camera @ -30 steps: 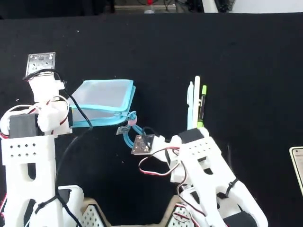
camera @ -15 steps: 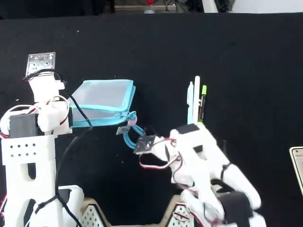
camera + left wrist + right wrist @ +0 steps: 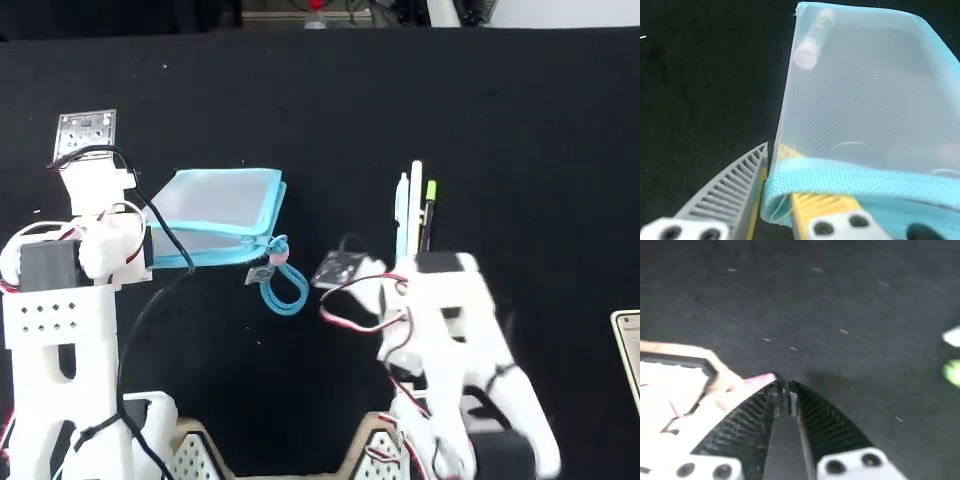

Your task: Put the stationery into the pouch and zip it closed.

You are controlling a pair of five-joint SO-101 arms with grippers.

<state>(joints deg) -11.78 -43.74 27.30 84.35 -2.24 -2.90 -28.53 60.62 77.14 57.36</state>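
Your left gripper (image 3: 776, 172) pinches the pouch (image 3: 860, 90) corner, your right gripper (image 3: 784, 387) is closed on nothing — grab carelessly and those 3 side-by-side pens (image 3: 416, 215) could scatter.

1. Blue-edged pouch (image 3: 220, 205) partly lifted off black table (image 3: 520, 110), left arm (image 3: 60, 300) at its left edge.
2. Blue cord loop (image 3: 287, 290) at pouch's lower right corner.
3. Three pens (image 3: 416, 210) side by side, right arm (image 3: 450, 320) just beside.
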